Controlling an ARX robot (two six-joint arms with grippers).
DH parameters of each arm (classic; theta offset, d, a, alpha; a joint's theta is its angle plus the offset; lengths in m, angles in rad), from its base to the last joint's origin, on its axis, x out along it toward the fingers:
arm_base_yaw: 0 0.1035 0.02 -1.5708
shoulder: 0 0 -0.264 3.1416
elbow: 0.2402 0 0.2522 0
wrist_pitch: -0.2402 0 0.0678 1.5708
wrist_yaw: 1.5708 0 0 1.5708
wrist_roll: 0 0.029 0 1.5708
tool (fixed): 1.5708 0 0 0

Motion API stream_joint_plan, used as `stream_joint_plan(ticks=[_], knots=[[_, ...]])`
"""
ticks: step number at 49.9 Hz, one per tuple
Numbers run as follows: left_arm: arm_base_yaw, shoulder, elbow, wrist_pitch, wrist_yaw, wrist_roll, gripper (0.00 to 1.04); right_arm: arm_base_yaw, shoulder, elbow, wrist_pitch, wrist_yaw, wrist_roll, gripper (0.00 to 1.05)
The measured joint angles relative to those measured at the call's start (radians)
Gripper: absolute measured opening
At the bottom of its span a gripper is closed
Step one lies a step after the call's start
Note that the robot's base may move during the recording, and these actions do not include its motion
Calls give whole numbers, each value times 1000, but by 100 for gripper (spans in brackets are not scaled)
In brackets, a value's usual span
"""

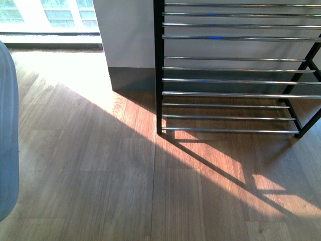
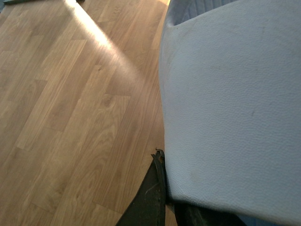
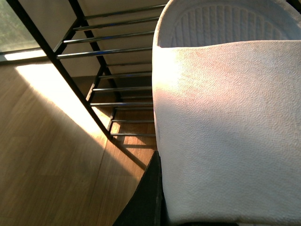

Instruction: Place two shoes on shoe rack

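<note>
My left gripper (image 2: 175, 203) is shut on a pale blue rubber slide (image 2: 230, 108) and holds it above the wooden floor. One black finger (image 2: 151, 197) shows at the strap's edge; the other is hidden. This slide also shows at the left edge of the front view (image 1: 7, 135). My right gripper (image 3: 162, 207) is shut on the other pale blue slide (image 3: 225, 132), with its ribbed footbed showing above the strap. The shoe rack (image 1: 235, 81), with black end frames and chrome bars, stands at the right against the wall. Its visible tiers hold nothing. It also shows in the right wrist view (image 3: 108, 52), beyond the held slide.
A white wall corner with a grey skirting (image 1: 130, 75) stands left of the rack. A window (image 1: 50, 15) is at the far left. Sunlight and the rack's shadow fall across the wooden floor (image 1: 125, 175).
</note>
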Motion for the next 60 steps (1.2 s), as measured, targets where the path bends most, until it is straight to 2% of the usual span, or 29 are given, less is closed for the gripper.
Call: stream_joint_plan(ticks=[60], knots=[[0,1,0,0,0,0,2,0,3,-5,-4,-13,16,1]])
